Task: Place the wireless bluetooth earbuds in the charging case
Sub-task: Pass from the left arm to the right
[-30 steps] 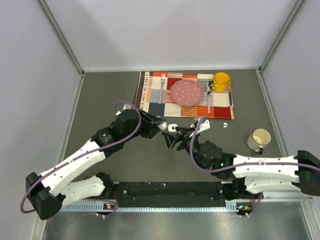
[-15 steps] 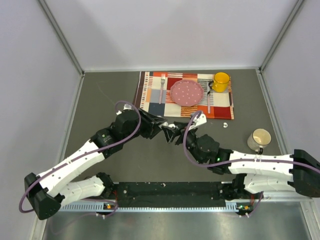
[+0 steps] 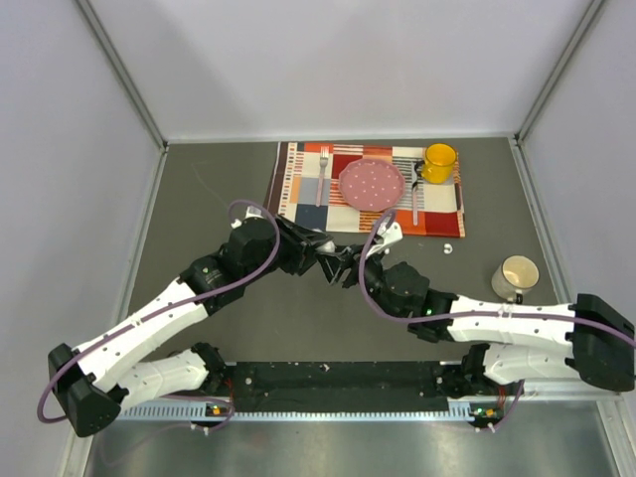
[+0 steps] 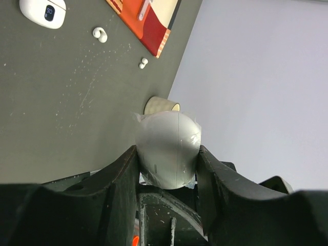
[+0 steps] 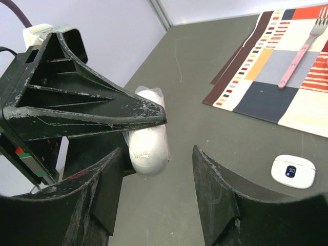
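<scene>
Pinching a smooth white pebble-shaped plastic charging case (image 4: pixel 166 148) between the clenched left fingers (image 4: pixel 115 179) and holding it up off the dark grey worktop (image 4: pixel 51 113), lid shut along its seam, nothing inside showing. Bringing the right fingers (image 5: pixel 218 195) to either side of that same case from the opposite direction, closing but not yet grasping: case lying hard by one finger, a clear gap to the other, long axis running roughly along their reach, so probably closing across its narrow width. Lying loose on the worktop, the tiny white plastic wireless earbuds (image 4: pixel 100 34), well apart from both sets of fingers, on the right arm's side, near a second white case with a small display (image 5: pixel 292 171), also shut.
</scene>
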